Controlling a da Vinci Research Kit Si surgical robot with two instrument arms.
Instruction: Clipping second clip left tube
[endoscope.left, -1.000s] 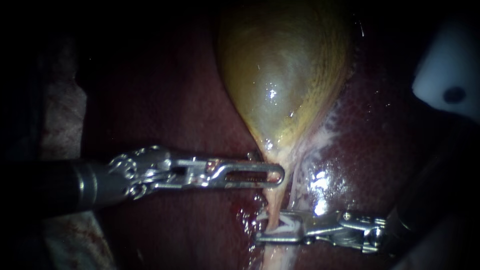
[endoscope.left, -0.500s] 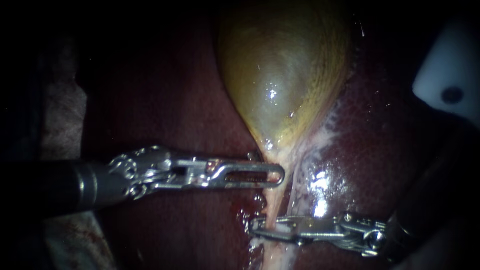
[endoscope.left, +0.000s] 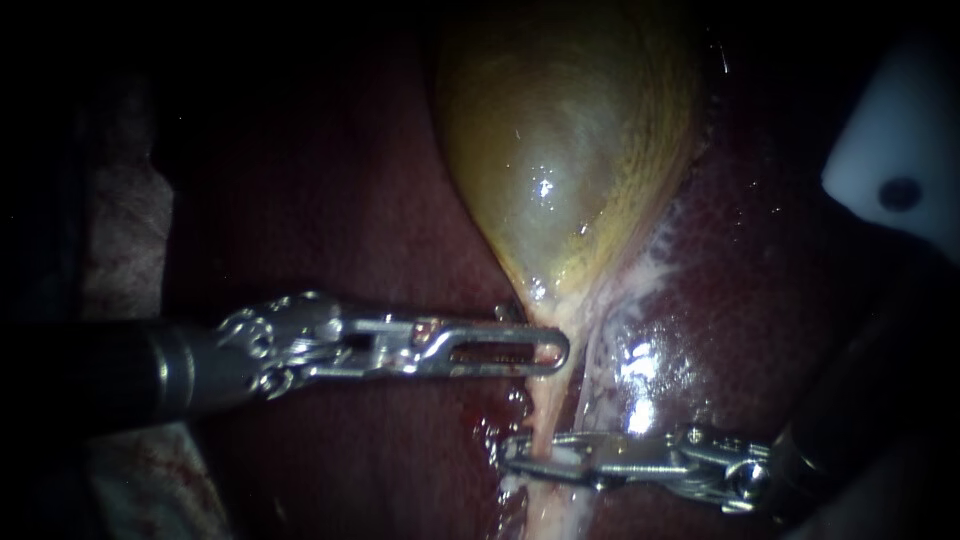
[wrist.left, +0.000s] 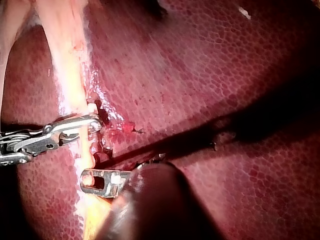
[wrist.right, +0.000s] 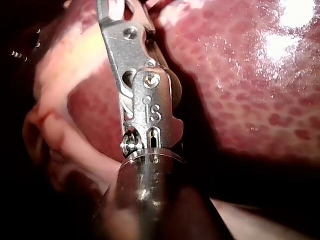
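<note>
Two instruments, one gallbladder, one tube: left instrument (endoscope.left: 556, 351) unmoved, jaws clamped on the gallbladder (endoscope.left: 560, 150) neck, and right instrument (endoscope.left: 508, 453), jaws gaping a second ago, now squeezed onto the pale tube (endoscope.left: 541, 405) just below.

Left instrument (endoscope.left: 550, 352) — dark shaft, silver hinged wrist, slotted tip; right instrument (endoscope.left: 520, 458) alike.

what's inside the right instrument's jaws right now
The pale tube enters the shut jaws of the right instrument from above and comes out below them, over the liver. Between the jaws, a white clip shows around the tube.
</note>
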